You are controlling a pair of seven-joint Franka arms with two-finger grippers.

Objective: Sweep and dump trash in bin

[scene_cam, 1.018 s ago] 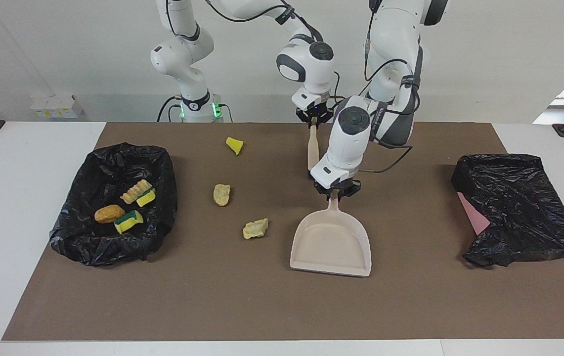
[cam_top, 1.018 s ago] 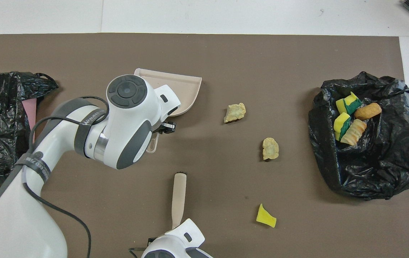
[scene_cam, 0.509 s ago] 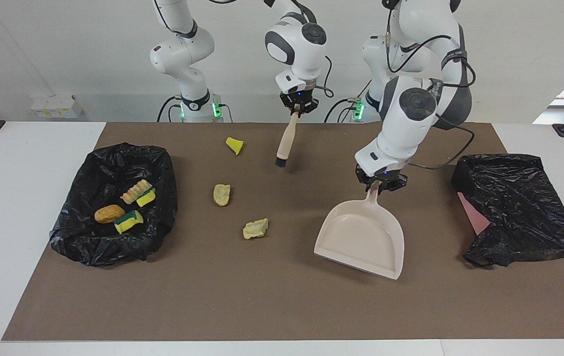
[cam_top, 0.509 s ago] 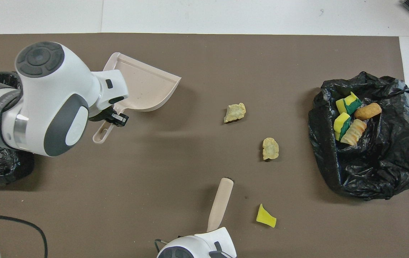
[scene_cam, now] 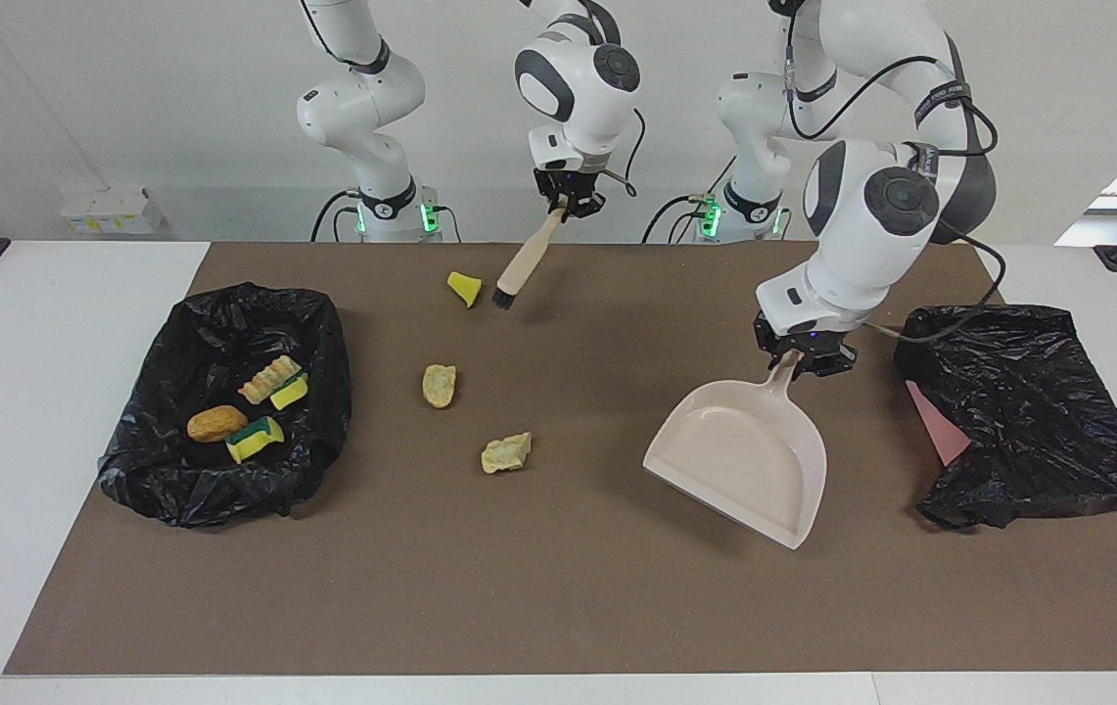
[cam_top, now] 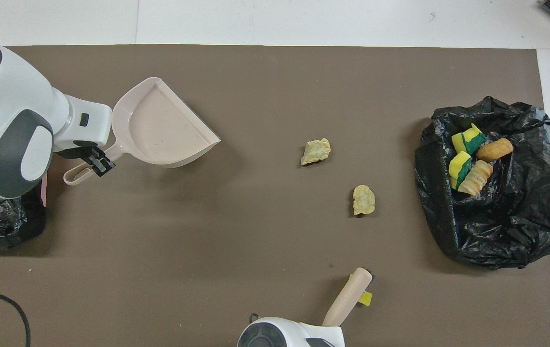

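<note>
Left end effector [scene_cam: 806,354] – clamped on the dustpan [scene_cam: 744,460] – has swung toward the covered bin [scene_cam: 1028,411]; right end effector [scene_cam: 566,204], gripping the brush [scene_cam: 522,262], nears the yellow scrap [scene_cam: 464,287].

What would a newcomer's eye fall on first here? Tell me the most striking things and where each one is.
First, the beige dustpan held aloft by the left gripper, over the mat toward the left arm's end. Next, the right gripper angling a brush down beside a yellow scrap close to the robots. Then the open black bin bag at the right arm's end, holding four scraps, with two tan lumps loose on the mat.
</note>
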